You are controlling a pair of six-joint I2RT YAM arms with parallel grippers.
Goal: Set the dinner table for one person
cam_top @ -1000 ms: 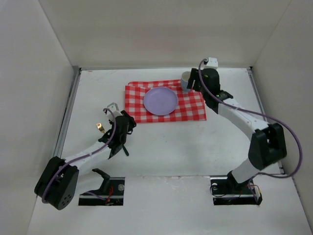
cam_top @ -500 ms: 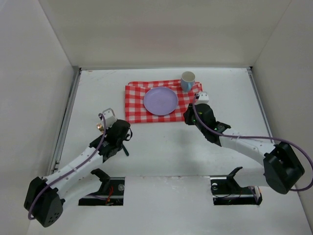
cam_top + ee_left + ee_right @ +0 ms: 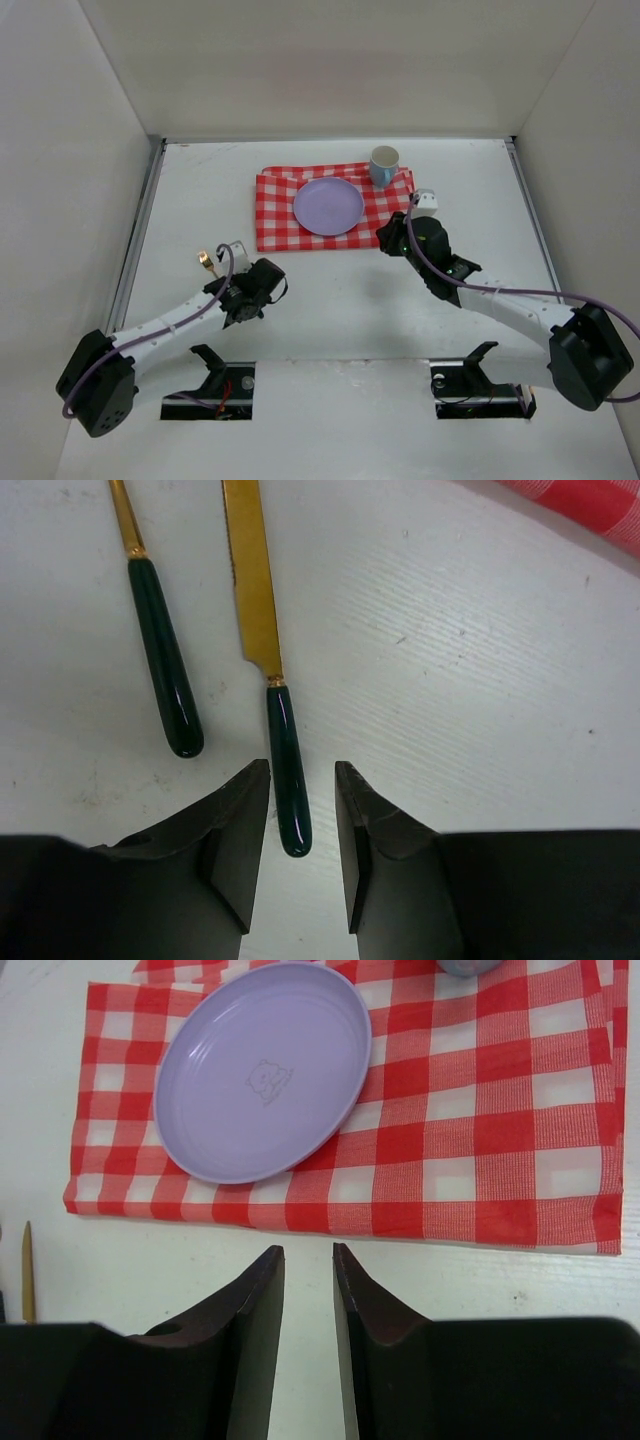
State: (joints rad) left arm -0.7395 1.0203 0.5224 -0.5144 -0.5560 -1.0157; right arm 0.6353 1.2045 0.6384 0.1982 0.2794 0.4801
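Surface (image 3: 350,290) lies flat, rails (image 3: 135,240) running 6 to 12. Knife (image 3: 266,670) on it points blade to 12, handle between the left claw's (image 3: 301,780) parted, unclamped fingers. Another gold utensil (image 3: 160,650) sits at its 9. Right claw (image 3: 308,1260), slightly apart and empty, has backed off the mug (image 3: 384,165) to the checked cloth's (image 3: 480,1130) 6 edge.

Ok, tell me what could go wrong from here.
The left hand straddles only the handle tip of the knife, off centre; closing there may let the long gold blade droop or twist out.
The second green-handled utensil lies close beside it and could get nudged.
The right hand sits just short of the checked cloth; moving forward might ruck it and shift the lavender plate.
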